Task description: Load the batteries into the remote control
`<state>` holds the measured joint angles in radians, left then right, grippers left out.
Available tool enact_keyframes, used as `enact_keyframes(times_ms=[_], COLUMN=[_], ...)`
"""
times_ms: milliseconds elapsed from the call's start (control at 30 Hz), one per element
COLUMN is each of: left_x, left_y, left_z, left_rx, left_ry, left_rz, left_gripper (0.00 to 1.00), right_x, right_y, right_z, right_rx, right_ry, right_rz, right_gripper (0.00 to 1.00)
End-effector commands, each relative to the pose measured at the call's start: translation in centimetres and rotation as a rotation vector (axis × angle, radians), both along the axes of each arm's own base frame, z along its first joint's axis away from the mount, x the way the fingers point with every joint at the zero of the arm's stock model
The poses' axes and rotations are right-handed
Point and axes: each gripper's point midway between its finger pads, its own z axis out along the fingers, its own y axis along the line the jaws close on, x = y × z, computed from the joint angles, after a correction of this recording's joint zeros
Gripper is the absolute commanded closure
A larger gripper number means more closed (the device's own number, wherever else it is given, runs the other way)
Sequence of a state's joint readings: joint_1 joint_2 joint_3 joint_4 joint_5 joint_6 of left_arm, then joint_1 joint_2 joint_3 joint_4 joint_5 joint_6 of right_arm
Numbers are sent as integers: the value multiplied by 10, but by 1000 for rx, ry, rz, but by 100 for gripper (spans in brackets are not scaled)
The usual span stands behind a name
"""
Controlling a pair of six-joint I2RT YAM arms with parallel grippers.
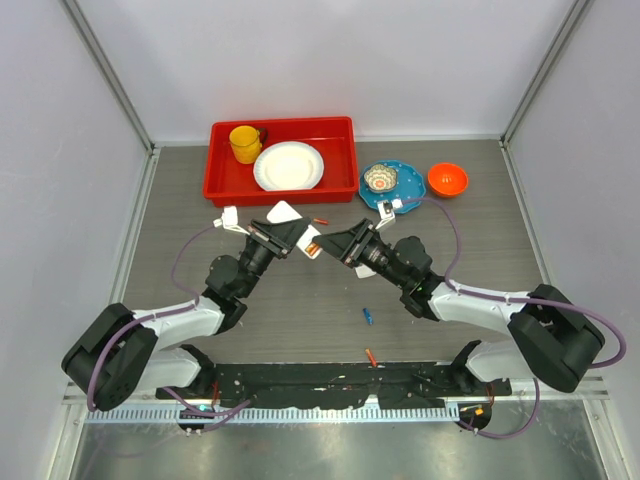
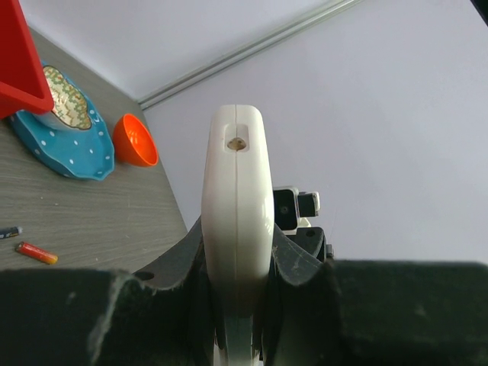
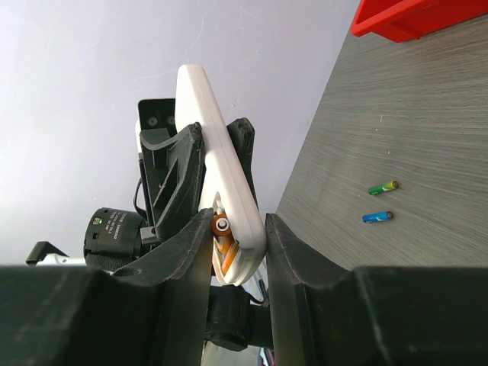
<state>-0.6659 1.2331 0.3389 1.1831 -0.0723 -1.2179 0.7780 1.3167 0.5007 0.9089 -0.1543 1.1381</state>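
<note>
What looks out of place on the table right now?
Scattered loose: a blue battery mid-table, an orange battery near the black base plate, a red battery beside the tray. Nothing looks spilled or damaged.

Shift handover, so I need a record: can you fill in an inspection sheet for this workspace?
Surface: grey wood-grain table, no spills seen.
Job's things: remote control held edge-on; orange battery in its open end; loose on the table: green battery, blue battery, red-orange battery.
Clutter: red tray holding yellow mug and white plate; blue plate with patterned bowl; orange bowl.
Grippers: left end effector shut on the remote control; right end effector closed around its end, at the orange battery.
Cables: purple cables looped along both arms, no snag seen.
Surroundings: pale walls, metal frame posts.
</note>
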Motion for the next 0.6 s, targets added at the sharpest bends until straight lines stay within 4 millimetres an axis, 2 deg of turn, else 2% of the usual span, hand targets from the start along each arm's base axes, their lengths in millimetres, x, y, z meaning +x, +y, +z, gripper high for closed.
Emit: enact_keyframes(times_ms=[0, 200, 233, 300, 333, 433, 567], left_x=[-42, -43, -43, -42, -42, -42, -43], left_y=[10, 9, 9, 10, 10, 11, 10], left_z=[114, 100, 98, 91, 89, 83, 75], left_rx=[-282, -260, -257, -246, -245, -239, -227], left_ry=[-327, -300, -298, -286, -283, -274, -258], left_rz=[-74, -79, -78, -76, -75, -70, -75], left_gripper=[100, 100, 100, 100, 100, 100, 100], right_x=[-31, -29, -29, -26, -26, -24, -21], right_y=[20, 14, 14, 11, 11, 7, 4], right_z=[-40, -22, -19, -15, -13, -9, -5], right_rx=[-108, -77, -72, -64, -59, -57, -67], right_ry=[95, 69, 68, 64, 64, 62, 43], right_rz=[137, 115, 114, 106, 103, 96, 88], right_gripper=[99, 98, 86, 76, 68, 55, 49])
